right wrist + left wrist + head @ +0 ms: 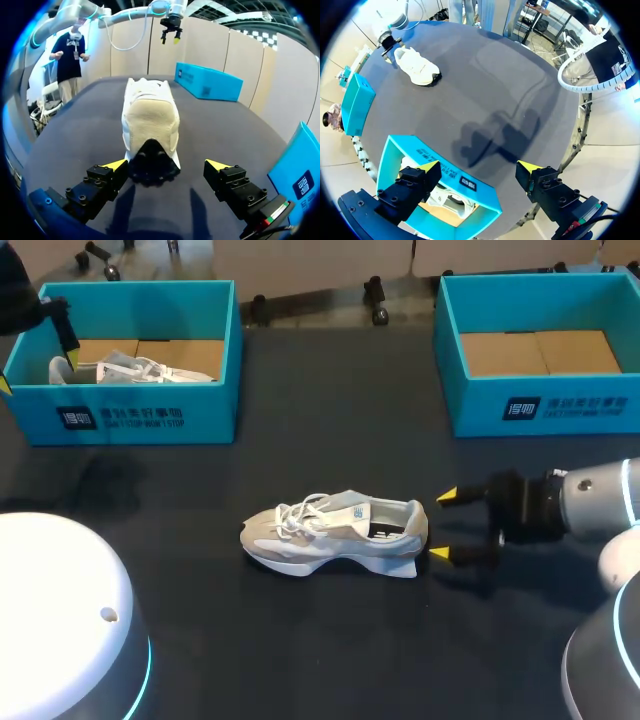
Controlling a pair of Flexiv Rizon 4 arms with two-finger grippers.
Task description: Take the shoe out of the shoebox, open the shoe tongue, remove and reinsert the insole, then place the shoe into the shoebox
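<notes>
A white and beige shoe (335, 534) lies on its sole in the middle of the dark table, toe to the left. My right gripper (443, 526) is open just behind its heel, a yellow tip on either side. In the right wrist view the shoe (150, 122) points away, its heel just ahead of the open gripper (166, 165). My left gripper (62, 325) hangs at the far left over the left shoebox (128, 412), which holds another white shoe (130, 370). In the left wrist view that gripper (480, 167) is open high above this box (407, 160).
A second teal shoebox (540, 405) stands at the back right with only brown cardboard in it. White robot bases fill the front left (60, 620) and front right (610, 660) corners.
</notes>
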